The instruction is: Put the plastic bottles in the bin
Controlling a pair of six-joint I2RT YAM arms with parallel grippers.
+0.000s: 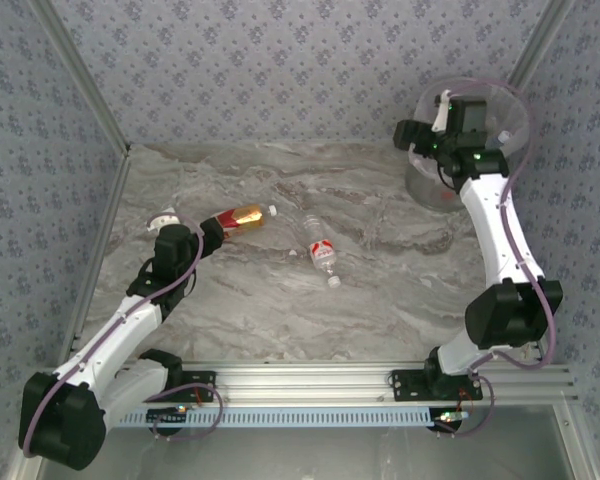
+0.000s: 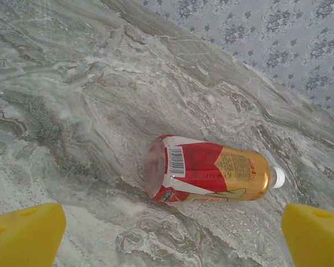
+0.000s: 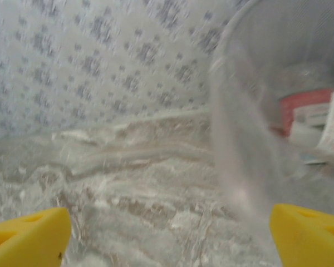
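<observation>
An amber bottle [image 1: 238, 218] with a red label and white cap lies on its side on the marble table. My left gripper [image 1: 212, 231] hovers open just short of its base. In the left wrist view the bottle [image 2: 211, 175] lies ahead of my left gripper [image 2: 170, 245], not between its yellow fingertips [image 2: 23, 233]. A clear bottle [image 1: 322, 255] with a red label lies mid-table. My right gripper [image 1: 412, 135] is open and empty at the left rim of the bin [image 1: 500, 110]. Red-labelled bottles [image 3: 306, 111] show through the bin wall [image 3: 239, 139].
Patterned walls close in the table on the left, back and right. The bin stands in the far right corner. An aluminium rail [image 1: 310, 380] with both arm bases runs along the near edge.
</observation>
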